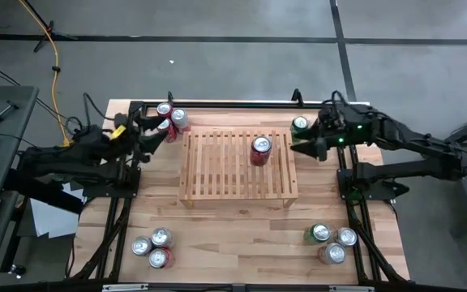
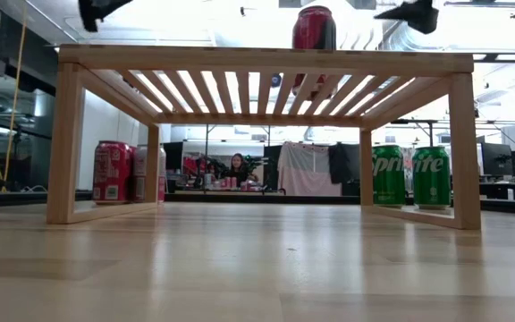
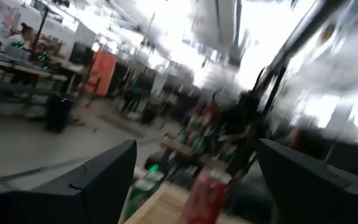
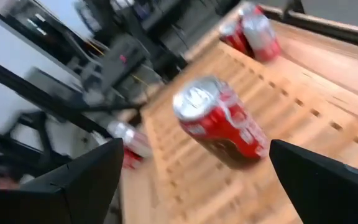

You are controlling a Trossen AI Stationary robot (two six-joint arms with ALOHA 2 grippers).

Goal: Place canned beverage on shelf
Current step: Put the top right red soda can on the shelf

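Light wood surface (image 1: pixel 242 231) in a lab w/ grey floor; in the low view a person sits at a desk far behind. Red can (image 1: pixel 260 151) stands upright on the shelf (image 1: pixel 217 166), right of its centre toward the far edge; shelf sits mid-surface. Right gripper (image 1: pixel 305 144) just beside the shelf's right end, fingers apart, nothing held; green can (image 1: pixel 299 124) near it at the far edge. Left gripper (image 1: pixel 154 130) at the shelf's far-left corner, fingers apart, empty, right by three cans (image 1: pixel 171 114). Near-left corner: three cans (image 1: pixel 153 246) clustered. Near-right corner: three more cans (image 1: pixel 331 240), one green. Low view: two green cans (image 2: pixel 410 176) behind the shelf's right legs.
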